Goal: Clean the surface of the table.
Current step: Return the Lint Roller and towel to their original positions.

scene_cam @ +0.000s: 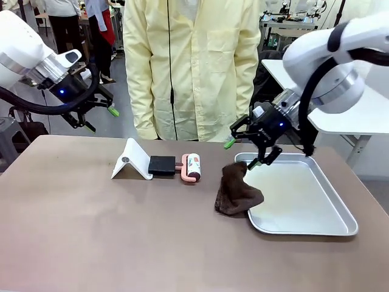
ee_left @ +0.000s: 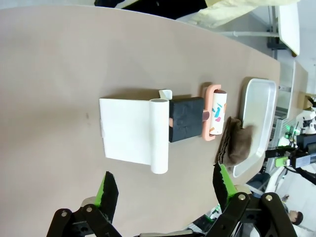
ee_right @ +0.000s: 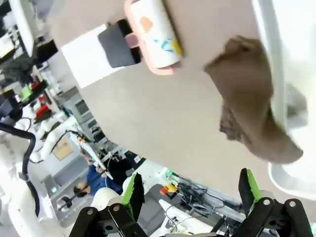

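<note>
The taupe-brown table point(scene_cam: 91, 231) holds a white folded stand point(scene_cam: 130, 161), a black block point(scene_cam: 162, 165) and a pink lint roller point(scene_cam: 191, 168) in a row near the far edge. A brown cloth point(scene_cam: 237, 191) lies crumpled, half over the left rim of the silver tray point(scene_cam: 304, 207). My right gripper point(scene_cam: 242, 153) hovers open just above the cloth point(ee_right: 252, 103), fingers point(ee_right: 133, 190) apart and nothing between them. My left gripper point(scene_cam: 100, 118) hangs open, high off the table's far left corner; from there it looks down on the stand point(ee_left: 131, 131) and roller point(ee_left: 217, 112).
A person in a pale yellow coat point(scene_cam: 194, 67) stands at the far edge, right behind the stand and roller. The tray point(ee_left: 259, 118) takes up the right side. A white-topped table point(scene_cam: 358, 115) stands beyond the right arm. The near half of the brown top is bare.
</note>
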Controlling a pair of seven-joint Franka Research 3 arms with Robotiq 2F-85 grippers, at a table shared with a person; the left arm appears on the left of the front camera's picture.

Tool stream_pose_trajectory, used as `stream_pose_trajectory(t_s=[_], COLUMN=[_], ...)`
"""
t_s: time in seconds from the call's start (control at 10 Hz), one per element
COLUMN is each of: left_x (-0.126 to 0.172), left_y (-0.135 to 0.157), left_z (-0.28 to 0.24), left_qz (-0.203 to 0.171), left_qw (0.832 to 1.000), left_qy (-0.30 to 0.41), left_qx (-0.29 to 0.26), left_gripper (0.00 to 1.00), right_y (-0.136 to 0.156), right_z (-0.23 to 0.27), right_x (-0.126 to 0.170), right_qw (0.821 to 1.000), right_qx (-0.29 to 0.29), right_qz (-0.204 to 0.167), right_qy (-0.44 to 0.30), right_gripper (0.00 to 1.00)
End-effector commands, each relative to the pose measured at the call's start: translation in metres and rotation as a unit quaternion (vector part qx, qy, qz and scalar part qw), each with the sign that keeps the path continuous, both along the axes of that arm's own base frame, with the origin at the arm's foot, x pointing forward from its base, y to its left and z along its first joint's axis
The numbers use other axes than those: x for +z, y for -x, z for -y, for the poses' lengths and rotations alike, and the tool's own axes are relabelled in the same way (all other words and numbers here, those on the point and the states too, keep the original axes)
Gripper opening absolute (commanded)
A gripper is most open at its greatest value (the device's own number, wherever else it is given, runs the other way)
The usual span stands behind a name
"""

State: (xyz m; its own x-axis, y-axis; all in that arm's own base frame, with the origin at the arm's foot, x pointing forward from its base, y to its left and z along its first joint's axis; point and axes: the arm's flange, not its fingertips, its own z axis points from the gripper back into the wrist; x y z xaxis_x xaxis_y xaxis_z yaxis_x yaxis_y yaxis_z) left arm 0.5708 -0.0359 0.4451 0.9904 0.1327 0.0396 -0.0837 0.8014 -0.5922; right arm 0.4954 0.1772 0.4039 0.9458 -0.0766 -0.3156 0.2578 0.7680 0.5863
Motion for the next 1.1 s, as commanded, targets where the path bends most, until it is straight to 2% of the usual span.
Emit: stream_pose_trajectory(t_s=[0.0, 0.1, 0.3, 0.5, 0.6, 0.7, 0.8, 0.9, 1.0], left_x=[-0.004, -0.007, -0.006, -0.007, -0.008, -0.012, -0.018, -0.027, -0.037], left_y=[0.013, 0.013, 0.022, 0.048, 0.067, 0.090, 0.110, 0.125, 0.137], left_z=[-0.009, -0.013, -0.016, -0.032, -0.045, -0.059, -0.069, -0.074, -0.075], left_qz=[0.011, 0.005, 0.009, 0.002, 0.004, 0.029, 0.066, 0.113, 0.149], left_qw=[1.000, 1.000, 0.999, 0.998, 0.995, 0.989, 0.980, 0.968, 0.952], left_qy=[0.017, 0.025, 0.030, 0.056, 0.101, 0.142, 0.183, 0.222, 0.265], left_qx=[0.020, 0.016, 0.015, 0.003, -0.010, 0.016, 0.030, 0.042, 0.016], left_gripper=[1.00, 1.00, 1.00, 1.00, 1.00, 1.00, 1.00, 1.00, 1.00], right_y=[0.020, 0.028, 0.045, 0.069, 0.084, 0.098, 0.111, 0.117, 0.121], right_z=[0.024, 0.031, 0.047, 0.072, 0.086, 0.105, 0.121, 0.133, 0.144], right_x=[0.012, 0.018, 0.020, 0.018, 0.018, 0.021, 0.020, 0.016, 0.011], right_qw=[0.999, 0.994, 0.989, 0.980, 0.970, 0.960, 0.945, 0.941, 0.936], right_qx=[-0.007, 0.033, 0.041, 0.044, 0.058, 0.053, 0.063, 0.038, 0.015], right_qz=[-0.008, -0.024, -0.038, -0.046, -0.045, -0.002, 0.015, 0.043, 0.070], right_qy=[-0.042, -0.105, -0.140, -0.191, -0.233, -0.277, -0.319, -0.334, -0.345], right_gripper=[1.00, 1.00, 1.00, 1.00, 1.00, 1.00, 1.00, 1.00, 1.00])
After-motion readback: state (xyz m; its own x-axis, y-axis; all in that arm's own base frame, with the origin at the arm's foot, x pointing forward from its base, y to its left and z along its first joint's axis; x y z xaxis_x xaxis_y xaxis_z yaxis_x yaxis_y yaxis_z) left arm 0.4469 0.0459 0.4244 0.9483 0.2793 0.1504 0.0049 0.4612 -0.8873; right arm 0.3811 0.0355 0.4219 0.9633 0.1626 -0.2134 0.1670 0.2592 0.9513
